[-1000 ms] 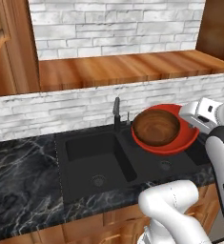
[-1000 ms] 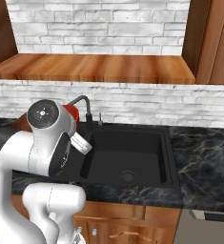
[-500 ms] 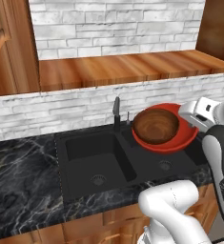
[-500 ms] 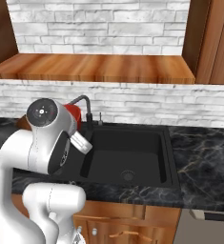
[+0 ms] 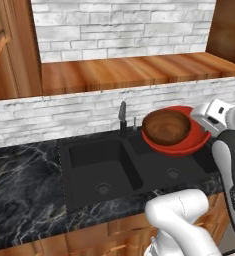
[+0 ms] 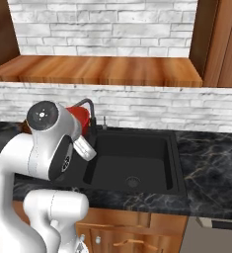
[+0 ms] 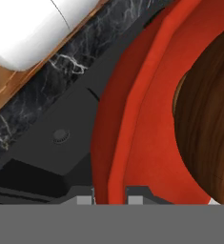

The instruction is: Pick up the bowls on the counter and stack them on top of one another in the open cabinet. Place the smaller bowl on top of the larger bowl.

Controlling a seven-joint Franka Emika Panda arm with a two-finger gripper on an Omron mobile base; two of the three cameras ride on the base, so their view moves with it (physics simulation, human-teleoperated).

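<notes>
Rendered kitchen: white brick backsplash, black marble-look counter (image 5: 24, 175) with pale veins over brown wood drawers, black double-basin sink (image 5: 114, 165) set into it. Above, the open cabinet (image 5: 129, 70): warm brown wood floor with visible grain, white brick back.

Red bowl (image 5: 186, 142): wide, shallow, glossy, faceted-looking rim in the hand view. It sits up in the air over the right sink basin, just right of the dark faucet (image 5: 122, 116), level with the backsplash. Brown wooden bowl (image 5: 166, 126) sits nested inside it, rounder and narrower, with streaked grain. In the right base view a sliver of the red bowl shows behind the arm's wrist joint.

No brands or readable text anywhere except the Franka name on the arm.

Gripper (image 7: 110, 198): jaws drawn nearly together, clamped on the red bowl's rim, one fingertip (image 7: 85, 200) on each side of the wall. Hand view is very tight, so contact depth is hard to judge; the rim probably sits right between the pads. The white hand is at the bowl's right edge in the left base view.
</notes>
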